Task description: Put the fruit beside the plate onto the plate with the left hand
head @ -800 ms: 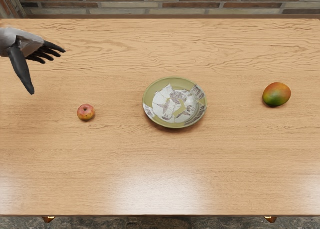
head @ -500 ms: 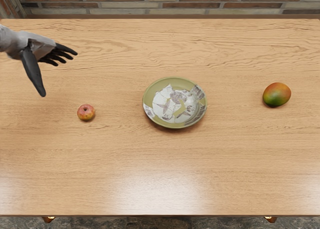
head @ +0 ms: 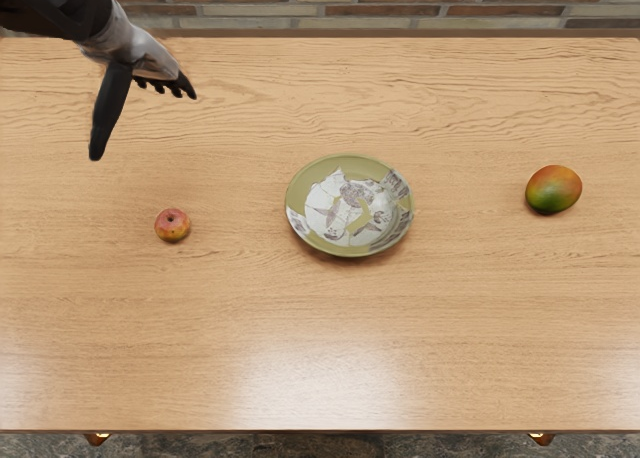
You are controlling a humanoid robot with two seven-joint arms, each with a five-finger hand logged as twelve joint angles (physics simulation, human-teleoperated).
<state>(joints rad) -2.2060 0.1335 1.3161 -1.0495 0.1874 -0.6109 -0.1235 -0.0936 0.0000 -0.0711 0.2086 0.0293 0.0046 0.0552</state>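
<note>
Left hand (head: pixel 135 66) had swung further right since earlier, fingers (head: pixel 172 85) spread and empty, apple (head: pixel 172 224) well apart below them.

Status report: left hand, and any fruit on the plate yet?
Left hand open, over table's far-left corner. Apple on table left of plate, untouched. Mango right of plate.
</note>
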